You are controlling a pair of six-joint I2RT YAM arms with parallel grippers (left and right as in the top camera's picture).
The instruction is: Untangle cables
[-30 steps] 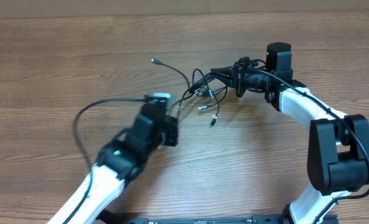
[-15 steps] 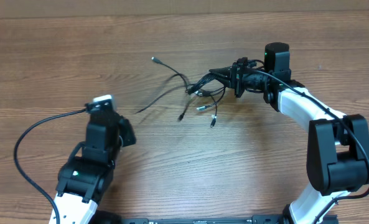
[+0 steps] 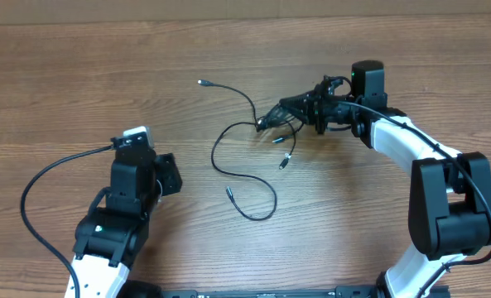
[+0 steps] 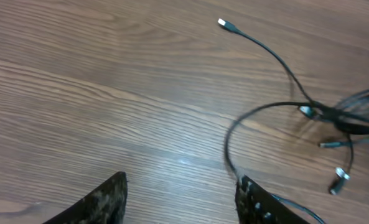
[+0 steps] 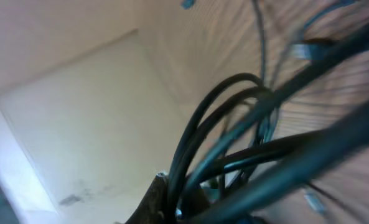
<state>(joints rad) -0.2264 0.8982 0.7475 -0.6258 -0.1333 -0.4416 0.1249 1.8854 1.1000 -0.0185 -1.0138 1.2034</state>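
The cables are thin black cords with small silver plugs. My right gripper (image 3: 285, 108) is shut on their bunched part (image 3: 268, 124) at the table's back right. In the right wrist view the cords (image 5: 234, 124) cross the right and lower part of the frame, pinched against one finger (image 5: 156, 199). One cable (image 3: 228, 136) runs out of the bunch and lies in a loose S-shaped loop on the wood. Another cable (image 3: 228, 89) reaches back left to a silver plug (image 3: 201, 82). My left gripper (image 3: 166, 175) stands open at the left, apart from the loop. Between its fingers (image 4: 103, 199) only wood shows.
The wooden table (image 3: 79, 74) carries only the cords and both arms. The left arm's own thick black cable (image 3: 38, 186) arcs over the table at the far left. The right arm (image 3: 411, 153) bends across the right side.
My left gripper drew back to the left from the bunch and opened. The cable it pulled out now lies free in a loop. The right gripper stayed shut on the bunch.
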